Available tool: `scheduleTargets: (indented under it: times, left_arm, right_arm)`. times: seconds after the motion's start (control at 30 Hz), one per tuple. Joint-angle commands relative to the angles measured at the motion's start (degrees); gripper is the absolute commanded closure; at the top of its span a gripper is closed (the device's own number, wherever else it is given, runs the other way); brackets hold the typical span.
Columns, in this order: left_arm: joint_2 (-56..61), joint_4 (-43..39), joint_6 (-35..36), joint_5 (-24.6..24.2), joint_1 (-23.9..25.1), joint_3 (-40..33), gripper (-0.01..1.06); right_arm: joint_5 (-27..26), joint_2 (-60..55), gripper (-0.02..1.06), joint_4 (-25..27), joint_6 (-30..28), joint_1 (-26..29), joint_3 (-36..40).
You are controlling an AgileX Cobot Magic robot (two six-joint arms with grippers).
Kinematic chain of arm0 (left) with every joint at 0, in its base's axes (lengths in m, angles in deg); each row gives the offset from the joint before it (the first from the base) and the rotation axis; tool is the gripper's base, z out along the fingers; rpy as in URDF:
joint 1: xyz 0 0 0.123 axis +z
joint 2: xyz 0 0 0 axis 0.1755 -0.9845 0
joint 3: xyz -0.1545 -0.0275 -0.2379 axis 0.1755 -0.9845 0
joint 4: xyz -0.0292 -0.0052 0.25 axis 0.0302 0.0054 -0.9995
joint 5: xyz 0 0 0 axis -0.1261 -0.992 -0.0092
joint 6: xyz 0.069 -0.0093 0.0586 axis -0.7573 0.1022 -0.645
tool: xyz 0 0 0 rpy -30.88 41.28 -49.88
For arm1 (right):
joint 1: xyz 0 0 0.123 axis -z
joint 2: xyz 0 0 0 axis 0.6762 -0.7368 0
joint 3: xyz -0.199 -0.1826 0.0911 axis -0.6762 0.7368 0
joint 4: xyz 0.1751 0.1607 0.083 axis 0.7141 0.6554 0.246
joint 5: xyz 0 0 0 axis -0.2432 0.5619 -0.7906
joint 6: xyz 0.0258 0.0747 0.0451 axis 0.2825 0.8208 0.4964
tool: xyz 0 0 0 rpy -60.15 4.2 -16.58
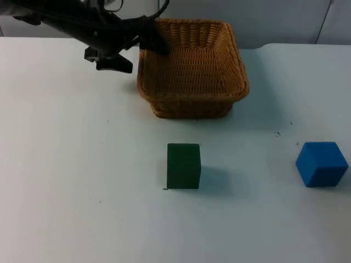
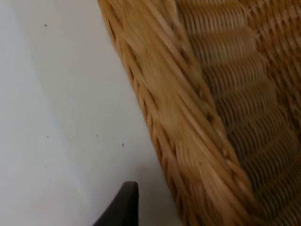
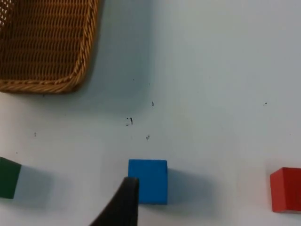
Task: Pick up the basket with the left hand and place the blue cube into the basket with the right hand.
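A woven wicker basket point(image 1: 189, 104) stands on the white table at the back middle. My left gripper point(image 1: 149, 39) is at the basket's far left corner, open, astride the rim point(image 2: 174, 117), with one finger inside and one outside; a strip of table shows between the outer fingertip point(image 2: 123, 205) and the wicker. The blue cube point(image 1: 321, 164) lies at the right edge of the top view, well apart from the basket. My right gripper point(image 3: 123, 207) hovers well away from the blue cube point(image 3: 148, 181), not touching it; the basket's corner point(image 3: 51, 47) lies beyond.
A dark green cube point(image 1: 184, 166) sits in the middle of the table in front of the basket, also seen from the right wrist point(image 3: 8, 177). A red cube point(image 3: 286, 189) lies beside the blue one on its right. Grey partition wall behind the basket.
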Motion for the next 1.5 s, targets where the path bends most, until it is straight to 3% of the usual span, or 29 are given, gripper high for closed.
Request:
scheduleTargets:
  times: [0.0,0.2,0.3,0.33,0.47,0.5,0.6,0.63,0.7,0.77,0.83,1.07,1.27,1.47]
  left_arm:
    - [-0.94,-1.26,1.65,-1.04,-0.65,1.51,0.01]
    - [-2.83,-2.92,3.36,-0.76,-0.98,2.53,0.02]
    - [-2.96,-3.88,4.55,-0.62,-0.98,2.53,0.17]
    - [-2.96,-3.88,4.55,-0.62,-0.98,2.53,0.17]
    - [-2.96,-4.02,4.85,-0.11,-1.37,2.53,0.48]
    - [-2.96,-4.02,4.85,-0.11,-1.37,2.53,0.48]
    - [-2.96,-3.65,5.32,1.27,-1.49,2.53,0.66]
    - [-2.96,-3.65,5.32,1.27,-1.49,2.53,0.66]
    - [-2.96,-3.56,6.04,1.99,-1.49,2.53,0.84]
    - [-2.96,-3.56,6.63,2.46,-1.49,2.53,0.9]
    - [-2.96,-3.43,9.31,3.29,-1.49,2.53,1.05]
    - [-2.41,-3.43,18.49,3.96,-1.49,2.53,1.05]
    - [1.21,-4.52,21.35,3.77,-1.49,2.53,1.05]
    - [7.22,-14.83,28.47,3.33,-1.49,2.02,1.05]
  right_arm:
    - [-0.62,-0.23,0.0,0.18,-0.48,0.29,-0.6]
    - [-1.53,-0.23,0.0,0.18,-0.48,0.29,-0.6]
    - [-1.66,-0.23,0.0,0.18,-0.48,0.29,-0.6]
    - [-1.66,-0.23,0.0,0.18,-0.48,0.29,-0.6]
    - [-2.13,-0.23,0.0,0.18,-0.48,0.29,-0.6]
    - [-2.13,-0.23,0.0,0.18,-0.48,0.29,-0.6]
    - [-2.26,-0.23,0.0,0.18,-0.33,0.29,-0.6]
    - [-2.26,-0.23,0.0,0.18,-0.33,0.29,-0.6]
    - [-2.26,-0.23,0.0,0.18,-0.33,0.29,-0.6]
    - [-2.26,-0.23,0.0,0.18,-0.33,0.29,-0.6]
    - [-2.26,-0.23,0.0,0.18,-0.33,0.29,-0.6]
    - [-2.26,-0.23,0.0,0.18,-0.33,0.29,-0.6]
    - [-2.26,-0.23,0.0,0.06,-0.37,0.29,-0.6]
    - [-2.26,-0.23,0.0,0.06,-0.37,0.29,-0.6]
